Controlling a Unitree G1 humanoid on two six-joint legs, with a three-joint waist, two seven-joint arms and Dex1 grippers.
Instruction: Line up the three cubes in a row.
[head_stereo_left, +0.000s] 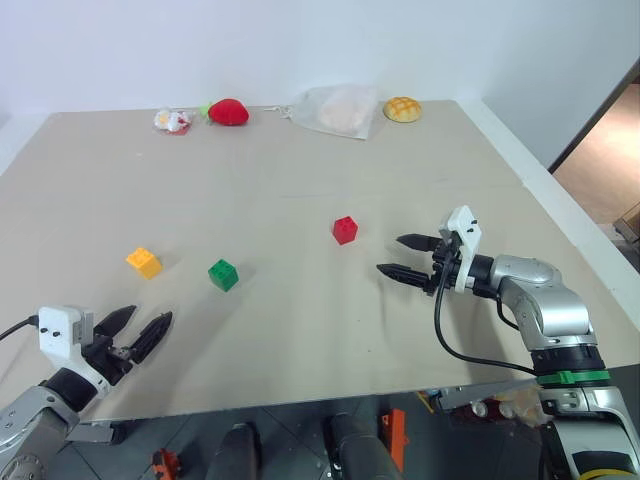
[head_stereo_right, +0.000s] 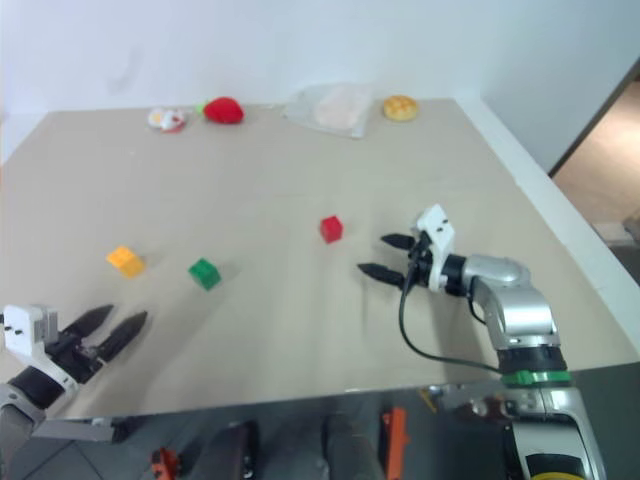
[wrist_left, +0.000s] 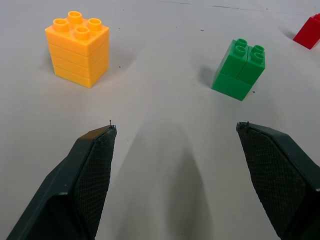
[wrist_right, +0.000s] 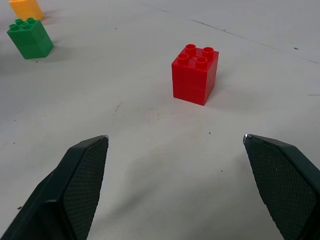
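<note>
The three cubes stand on the beige bench (head_stereo_left: 300, 330), each apart from the others, studs up, not in a straight row. Landmark: the green cube (head_stereo_left: 223, 274), approx. in the middle of the near half. The yellow-orange cube (head_stereo_left: 144, 262) is near it on the robot's left, a bit farther from the robot. The red cube (head_stereo_left: 345, 229) is on its right and farther back, w/ a wider gap than the yellow-orange one has.

Left gripper (head_stereo_left: 142, 330) is at the near left edge, nearer to the robot than the green cube; its fingers are spread wide, nothing between them, not touching any cube. In the left wrist view it looks toward the gap between yellow-orange and green.

Right gripper (head_stereo_left: 407, 256) is well to the right of the green cube, just beside the red cube but apart from it; fingers also spread wide, empty, pointing toward the red cube.

Far behind the green cube, at the back edge: a red plush strawberry (head_stereo_left: 229, 112), a small white-red thing (head_stereo_left: 172, 122) (maybe a wrapper or a toy, too small to tell), a clear plastic bag (head_stereo_left: 338, 110) and a yellow bun (head_stereo_left: 402, 109).
</note>
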